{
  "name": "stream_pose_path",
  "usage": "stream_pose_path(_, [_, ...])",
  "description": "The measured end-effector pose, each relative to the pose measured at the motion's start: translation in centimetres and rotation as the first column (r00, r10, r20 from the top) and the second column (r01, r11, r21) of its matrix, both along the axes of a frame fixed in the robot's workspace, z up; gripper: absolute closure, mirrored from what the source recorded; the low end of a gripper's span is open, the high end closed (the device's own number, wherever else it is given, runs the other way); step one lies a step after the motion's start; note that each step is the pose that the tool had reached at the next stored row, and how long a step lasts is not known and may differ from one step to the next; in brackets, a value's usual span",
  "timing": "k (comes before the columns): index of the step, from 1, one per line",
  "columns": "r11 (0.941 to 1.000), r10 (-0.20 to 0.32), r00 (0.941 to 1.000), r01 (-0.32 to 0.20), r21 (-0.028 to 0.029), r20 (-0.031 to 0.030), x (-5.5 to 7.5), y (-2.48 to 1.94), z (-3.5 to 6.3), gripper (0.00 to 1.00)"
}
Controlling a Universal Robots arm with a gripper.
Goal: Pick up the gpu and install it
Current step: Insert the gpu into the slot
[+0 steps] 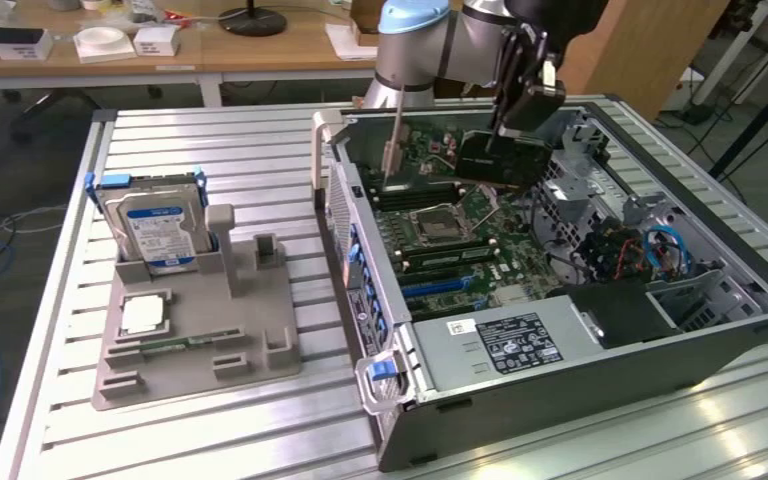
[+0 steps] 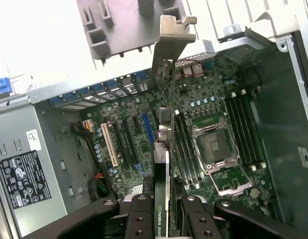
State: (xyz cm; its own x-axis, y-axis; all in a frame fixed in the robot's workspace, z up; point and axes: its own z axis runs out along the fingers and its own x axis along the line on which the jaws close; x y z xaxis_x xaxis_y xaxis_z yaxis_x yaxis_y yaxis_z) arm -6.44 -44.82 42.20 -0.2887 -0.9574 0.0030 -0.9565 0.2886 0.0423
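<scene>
Clamped on the flat faces of the gpu [image 2: 163, 164], the gripper [image 2: 161, 211] holds this light, stiff, fragile card over the motherboard [image 1: 491, 255], about one o'clock from the CPU socket [image 1: 435, 225] in the exterior view, apparently gripped at the end opposite its silver bracket [image 2: 172, 35].

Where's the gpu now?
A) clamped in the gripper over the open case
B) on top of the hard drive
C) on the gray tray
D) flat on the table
A: the gpu is clamped in the gripper, held above the motherboard inside the case.
</scene>
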Motion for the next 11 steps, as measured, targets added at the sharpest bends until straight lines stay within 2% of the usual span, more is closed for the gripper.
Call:
stream_pose_path(6, [0.9955, 0.094, 0.9955, -0.094, -0.0001, -0.0001, 0.00, 0.00, -0.09, 0.74])
stream_pose_path(11, [0.9851, 0.172, 0.9851, -0.172, 0.0000, 0.0000, 0.00, 0.00, -0.16, 0.74])
